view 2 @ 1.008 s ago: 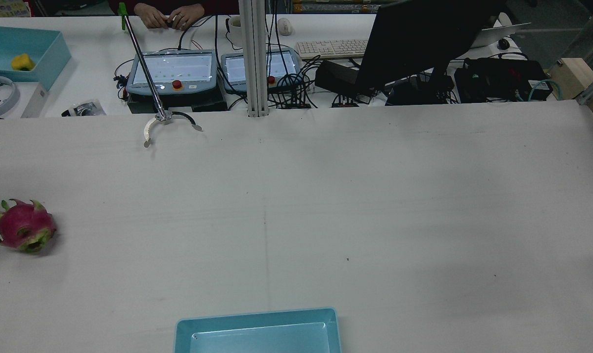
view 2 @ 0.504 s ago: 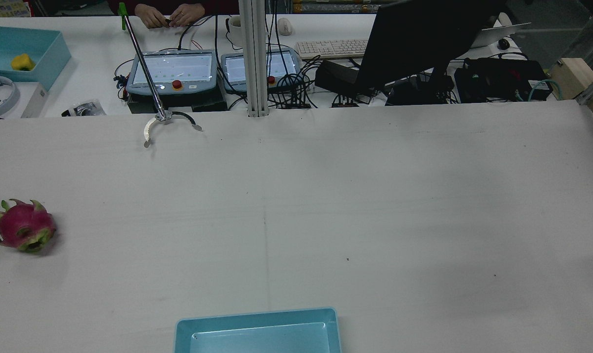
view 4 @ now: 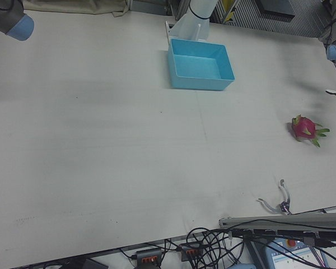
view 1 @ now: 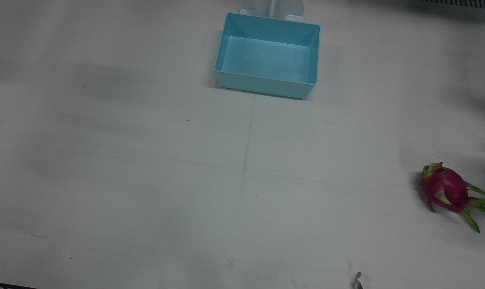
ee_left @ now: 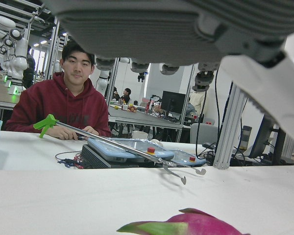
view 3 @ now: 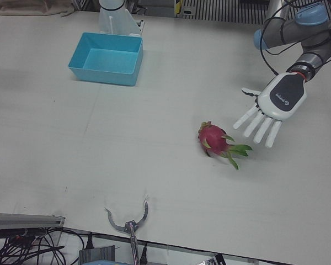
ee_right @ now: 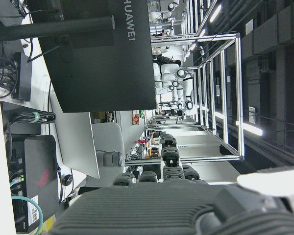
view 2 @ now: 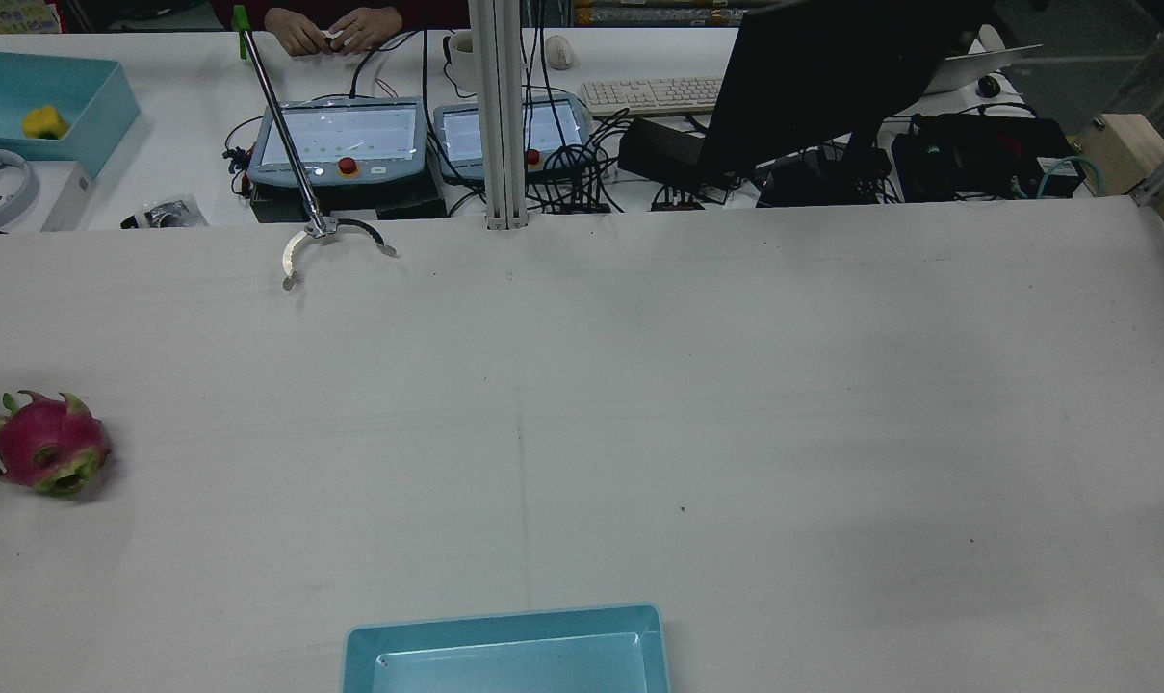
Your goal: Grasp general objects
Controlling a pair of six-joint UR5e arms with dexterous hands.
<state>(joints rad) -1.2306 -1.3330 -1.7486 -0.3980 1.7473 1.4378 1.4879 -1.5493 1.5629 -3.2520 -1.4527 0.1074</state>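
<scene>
A pink dragon fruit [view 3: 214, 138] with green leaf tips lies on the white table, near its left edge in the rear view [view 2: 47, 452] and at the right in the front view [view 1: 447, 190]. My left hand [view 3: 270, 107] hovers just beside the fruit's leafy end, apart from it, fingers spread and pointing nearly level, holding nothing. Its own camera shows the palm [ee_left: 137, 29] above and the top of the fruit [ee_left: 196, 226] at the bottom edge. My right hand [ee_right: 161, 210] shows only in its own view, fingers apart, facing the monitor, far from the fruit.
A light blue bin [view 1: 266, 86] stands empty at the robot's side of the table [view 2: 504, 626]. A reacher grabber tool [view 2: 297, 164] rests over the far edge, its claw [view 3: 129, 221] on the table. A person [ee_left: 63, 105] sits behind the desk with screens and cables.
My left hand has come down, and the person's hands at the far desk have shifted slightly. The fruit, bin and grabber tool have not moved.
</scene>
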